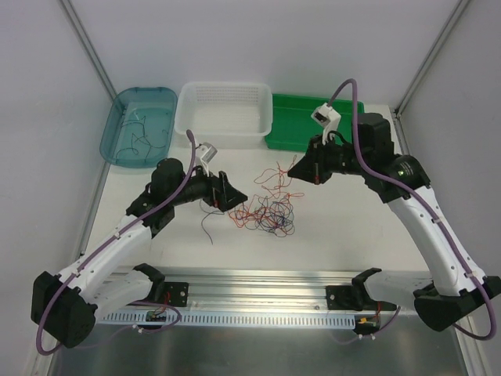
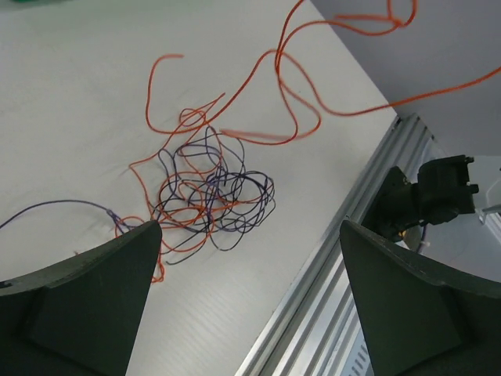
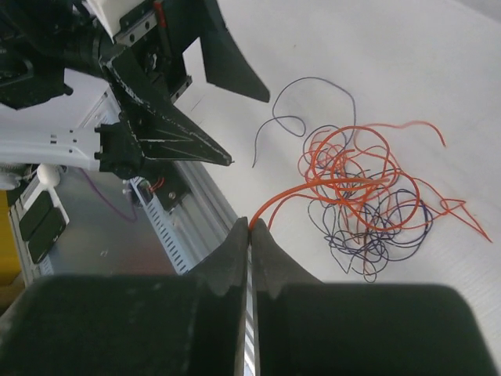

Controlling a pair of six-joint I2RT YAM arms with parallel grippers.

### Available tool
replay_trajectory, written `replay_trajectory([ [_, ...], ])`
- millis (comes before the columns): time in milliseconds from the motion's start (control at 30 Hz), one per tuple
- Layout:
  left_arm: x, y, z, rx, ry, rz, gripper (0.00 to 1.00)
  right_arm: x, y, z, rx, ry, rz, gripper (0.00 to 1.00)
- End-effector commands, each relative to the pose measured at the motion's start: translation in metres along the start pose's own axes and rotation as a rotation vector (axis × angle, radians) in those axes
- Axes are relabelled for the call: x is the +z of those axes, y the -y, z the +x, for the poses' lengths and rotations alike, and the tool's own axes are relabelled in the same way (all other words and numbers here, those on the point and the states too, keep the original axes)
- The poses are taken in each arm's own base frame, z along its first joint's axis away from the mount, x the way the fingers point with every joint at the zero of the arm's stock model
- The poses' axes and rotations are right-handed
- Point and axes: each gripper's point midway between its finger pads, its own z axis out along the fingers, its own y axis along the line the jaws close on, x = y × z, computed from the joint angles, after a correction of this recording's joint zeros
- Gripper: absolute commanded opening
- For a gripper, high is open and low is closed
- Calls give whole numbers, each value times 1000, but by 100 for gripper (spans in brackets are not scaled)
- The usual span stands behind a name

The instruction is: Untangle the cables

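The cables [image 1: 264, 213] lie in a small tangle of thin orange-red and dark purple loops on the white table, between the two arms. My right gripper [image 3: 250, 225] is shut on one orange-red cable [image 3: 313, 184] that hangs slack from the fingertips down into the tangle [image 3: 364, 204]. In the top view that gripper [image 1: 301, 171] hovers up and right of the tangle. My left gripper [image 1: 227, 194] stands wide open just left of the tangle [image 2: 211, 192], with nothing between its fingers [image 2: 86, 298]. The lifted orange-red strand [image 2: 313, 102] arcs above the table.
One dark cable [image 1: 207, 225] trails away from the tangle, below the left gripper. At the back stand a teal bin [image 1: 117, 125] holding a few wires, a white basket [image 1: 225, 135] and a green bin [image 1: 278, 129]. An aluminium rail [image 1: 258, 282] runs along the near edge.
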Motion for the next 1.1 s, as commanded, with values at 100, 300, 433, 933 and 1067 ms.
replay_trajectory([
  [100, 17, 29, -38, 0, 142, 112, 99, 22, -30, 7, -93, -57, -135, 1],
  [300, 41, 37, -28, -34, 91, 143, 96, 35, -38, 3, -112, -61, -161, 1],
  [433, 53, 44, -17, -36, 72, 153, 94, 38, -45, -3, -116, -39, -184, 1],
  [933, 88, 2, -38, -90, 196, -66, 23, 21, -48, -4, -148, -3, -117, 1],
  [1067, 77, -38, -46, -64, 208, -295, 0, 6, -28, -12, -133, 41, -21, 1],
])
